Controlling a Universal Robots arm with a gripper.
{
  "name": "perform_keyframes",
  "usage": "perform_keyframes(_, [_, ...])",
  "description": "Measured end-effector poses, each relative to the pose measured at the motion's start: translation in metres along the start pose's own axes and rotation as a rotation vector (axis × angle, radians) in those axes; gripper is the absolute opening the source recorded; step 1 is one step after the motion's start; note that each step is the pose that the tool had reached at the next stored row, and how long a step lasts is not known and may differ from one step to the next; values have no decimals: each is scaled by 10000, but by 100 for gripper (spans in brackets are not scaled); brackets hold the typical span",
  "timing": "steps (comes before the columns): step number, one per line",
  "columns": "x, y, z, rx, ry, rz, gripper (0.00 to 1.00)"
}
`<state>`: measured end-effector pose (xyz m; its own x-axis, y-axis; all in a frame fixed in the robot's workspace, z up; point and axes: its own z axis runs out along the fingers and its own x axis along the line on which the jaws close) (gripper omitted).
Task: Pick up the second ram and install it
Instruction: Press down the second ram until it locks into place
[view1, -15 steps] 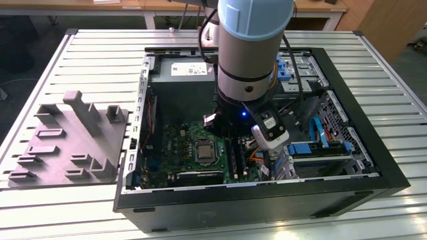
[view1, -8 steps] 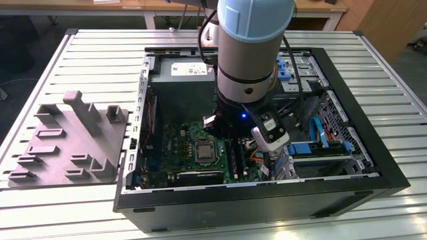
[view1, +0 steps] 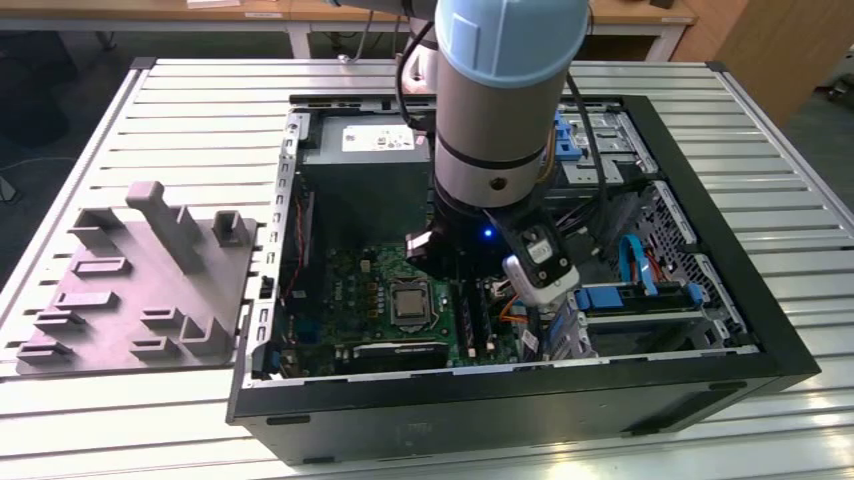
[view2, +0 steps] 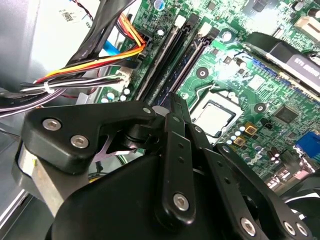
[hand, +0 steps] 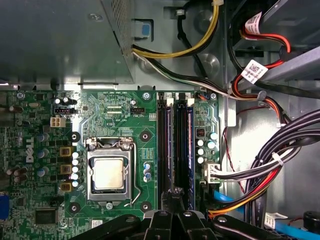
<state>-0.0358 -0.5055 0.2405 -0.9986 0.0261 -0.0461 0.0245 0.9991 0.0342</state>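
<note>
Two dark bluish memory sticks stand seated in the black slots beside the processor socket (hand: 109, 174). I take the stick nearer the socket (hand: 170, 145) as the second ram; which of the two it is, I cannot tell for sure. My gripper (hand: 172, 196) hangs just above that stick's middle, with its black fingers (view2: 173, 107) pressed together and nothing visible between them. In the second wrist view the same ram (view2: 186, 60) runs away from the fingertips along the green motherboard (view2: 260, 85). In the exterior view the arm (view1: 501, 120) reaches down into the open computer case (view1: 694, 330).
Bundled cables (hand: 270, 165) in black, red, yellow and orange lie close beside the slots. The grey power supply box (hand: 60, 40) sits past the board. A wide black card (view1: 398, 350) lies along the board's edge. A grey parts fixture (view1: 140, 285) rests on the slatted table at the exterior view's left.
</note>
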Motion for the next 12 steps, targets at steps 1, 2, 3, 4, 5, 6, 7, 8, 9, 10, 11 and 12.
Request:
perform_keyframes(1, [0,-6,0,0,0,0,10])
perform_keyframes(2, [0,-11,0,0,0,0,10])
perform_keyframes(3, [0,-15,0,-1,0,1,10])
perform_keyframes(4, [-1,-22,0,-1,-1,0,10])
perform_keyframes(5, [-1,-30,0,-2,-1,-1,10])
perform_keyframes(6, [-1,-38,-1,-1,-1,0,10])
perform_keyframes(7, [-1,-47,-1,0,0,0,10])
perform_keyframes(8, [-1,-55,-2,0,0,1,10])
perform_keyframes(9, [-1,-62,-2,0,0,0,10])
perform_keyframes(10, [-1,-68,-2,0,0,1,10])
perform_keyframes(11, [-2,-74,-2,0,0,1,10])
perform_keyframes(12, [-2,-80,-2,-1,0,1,10])
